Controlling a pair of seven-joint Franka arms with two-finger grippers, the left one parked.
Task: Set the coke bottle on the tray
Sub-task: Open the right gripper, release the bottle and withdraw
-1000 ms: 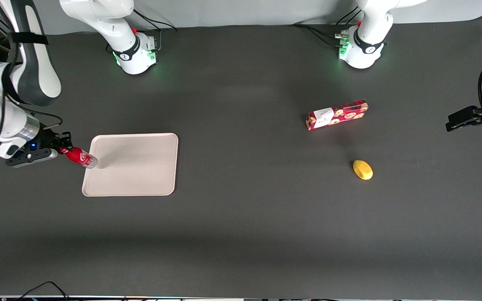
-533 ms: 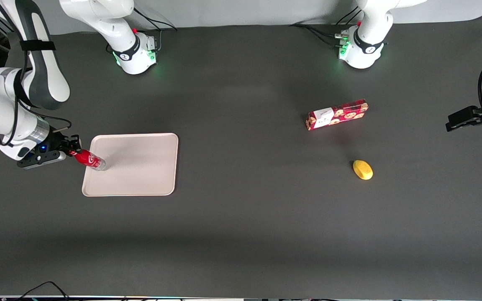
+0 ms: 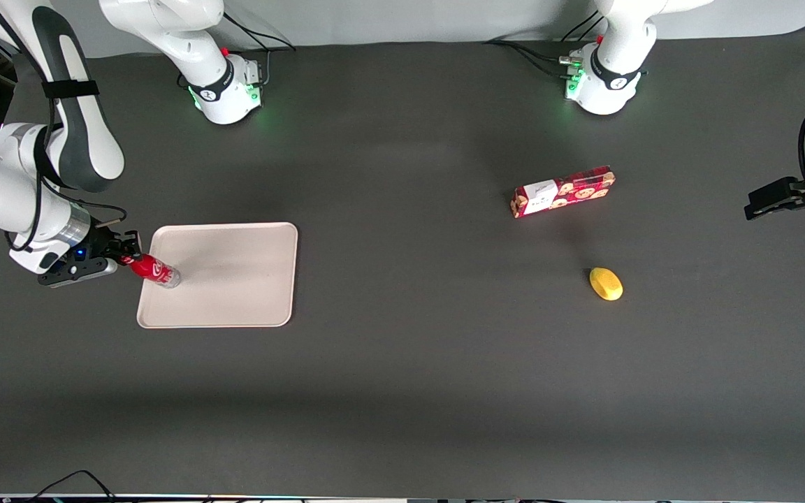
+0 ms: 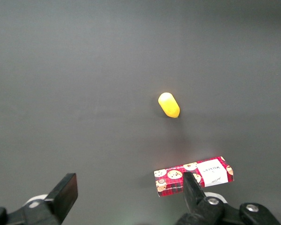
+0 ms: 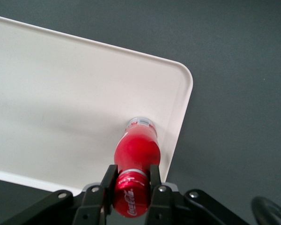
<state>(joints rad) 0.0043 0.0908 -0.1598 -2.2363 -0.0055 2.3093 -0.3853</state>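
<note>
My right gripper [image 3: 125,258] is shut on the cap end of the small red coke bottle [image 3: 153,270]. The bottle hangs tilted, its silvery base over the edge of the beige tray [image 3: 235,279] that lies toward the working arm's end of the table. In the right wrist view the gripper [image 5: 131,180] clamps the red cap between both fingers, and the bottle [image 5: 136,150] points down at the tray's floor [image 5: 61,103] close to a rounded corner. I cannot tell if the base touches the tray.
A long red cookie box [image 3: 563,191] and a yellow lemon-like object [image 3: 606,283] lie toward the parked arm's end of the table; both show in the left wrist view, box [image 4: 193,176] and yellow object [image 4: 169,104].
The gripper has lowered the bottle a little over the tray's edge region, moving only slightly toward the table's middle.
</note>
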